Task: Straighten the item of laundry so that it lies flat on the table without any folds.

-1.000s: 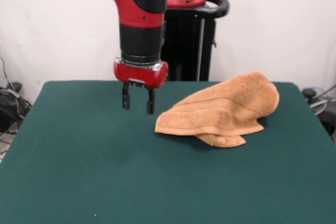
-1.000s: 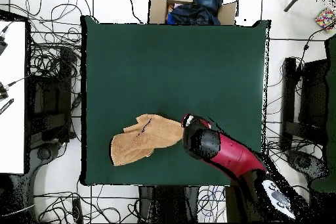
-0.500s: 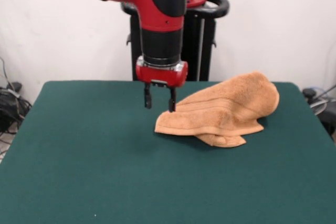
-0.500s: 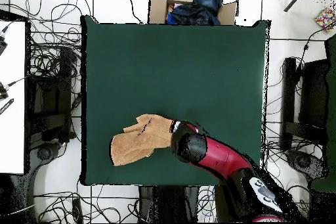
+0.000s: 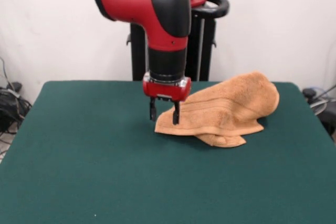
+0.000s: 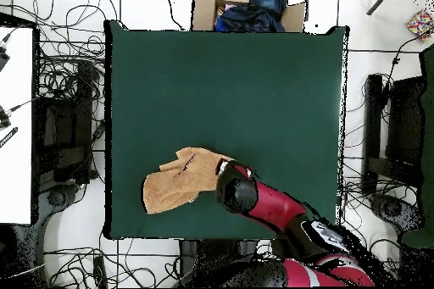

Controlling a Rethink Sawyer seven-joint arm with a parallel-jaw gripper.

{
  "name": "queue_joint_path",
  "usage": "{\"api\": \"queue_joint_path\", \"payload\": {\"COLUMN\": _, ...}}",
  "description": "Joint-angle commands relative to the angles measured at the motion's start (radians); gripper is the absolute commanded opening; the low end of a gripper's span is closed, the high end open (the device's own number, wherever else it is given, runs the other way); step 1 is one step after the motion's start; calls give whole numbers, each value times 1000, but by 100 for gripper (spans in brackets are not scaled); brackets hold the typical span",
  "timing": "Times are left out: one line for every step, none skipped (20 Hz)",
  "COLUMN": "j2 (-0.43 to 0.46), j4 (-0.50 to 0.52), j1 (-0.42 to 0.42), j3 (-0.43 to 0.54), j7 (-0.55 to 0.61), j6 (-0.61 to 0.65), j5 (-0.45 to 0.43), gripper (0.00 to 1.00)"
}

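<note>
Since a second before, we saw the gripper (image 5: pixel 164 114) had shifted toward the crumpled towel (image 5: pixel 226 109), fingers apart at its near corner, towel bunched on the table (image 5: pixel 79 156), arm (image 6: pixel 271 205) covering one edge.

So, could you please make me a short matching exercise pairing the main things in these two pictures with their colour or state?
Things:
1. towel
2. table
3. hand
4. cardboard box

Descriptions:
A. dark green, spread flat
B. open, at the towel's corner
C. orange-tan, bunched in folds
D. off the table, holding dark cloth

Pairs: 1-C, 2-A, 3-B, 4-D
</note>
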Motion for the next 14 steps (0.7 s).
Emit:
{"api": "queue_joint_path", "payload": {"j2": 120, "j4": -39, "j1": 37, "j3": 43, "j7": 181, "j6": -70, "j5": -23, "gripper": 100}}
{"api": "queue_joint_path", "payload": {"j2": 125, "j4": -38, "j1": 42, "j3": 33, "j7": 180, "j6": -70, "j5": -21, "gripper": 100}}
{"api": "queue_joint_path", "payload": {"j2": 133, "j4": -41, "j1": 38, "j3": 33, "j7": 174, "j6": -59, "j5": -19, "gripper": 100}}
{"api": "queue_joint_path", "payload": {"j2": 143, "j4": -43, "j1": 33, "j3": 34, "j7": 164, "j6": -51, "j5": -24, "gripper": 100}}
{"api": "queue_joint_path", "payload": {"j2": 154, "j4": -39, "j1": 25, "j3": 41, "j7": 154, "j6": -44, "j5": -34, "gripper": 100}}
{"api": "queue_joint_path", "payload": {"j2": 164, "j4": -40, "j1": 13, "j3": 54, "j7": 142, "j6": -22, "j5": -40, "gripper": 100}}
{"api": "queue_joint_path", "payload": {"j2": 175, "j4": -35, "j1": -6, "j3": 78, "j7": 133, "j6": 10, "j5": -44, "gripper": 100}}
{"api": "queue_joint_path", "payload": {"j2": 178, "j4": -22, "j1": -17, "j3": 96, "j7": 134, "j6": 35, "j5": -43, "gripper": 100}}
{"api": "queue_joint_path", "payload": {"j2": 165, "j4": -12, "j1": -7, "j3": 92, "j7": 138, "j6": 38, "j5": -43, "gripper": 100}}
{"api": "queue_joint_path", "payload": {"j2": 151, "j4": -1, "j1": 9, "j3": 79, "j7": 147, "j6": 36, "j5": -39, "gripper": 100}}
{"api": "queue_joint_path", "payload": {"j2": 137, "j4": 6, "j1": 25, "j3": 66, "j7": 153, "j6": 38, "j5": -33, "gripper": 100}}
{"api": "queue_joint_path", "payload": {"j2": 134, "j4": 5, "j1": 39, "j3": 49, "j7": 158, "j6": 27, "j5": -30, "gripper": 100}}
{"api": "queue_joint_path", "payload": {"j2": 136, "j4": -2, "j1": 50, "j3": 35, "j7": 160, "j6": 11, "j5": -30, "gripper": 100}}
{"api": "queue_joint_path", "payload": {"j2": 147, "j4": -15, "j1": 58, "j3": 21, "j7": 161, "j6": -11, "j5": -31, "gripper": 100}}
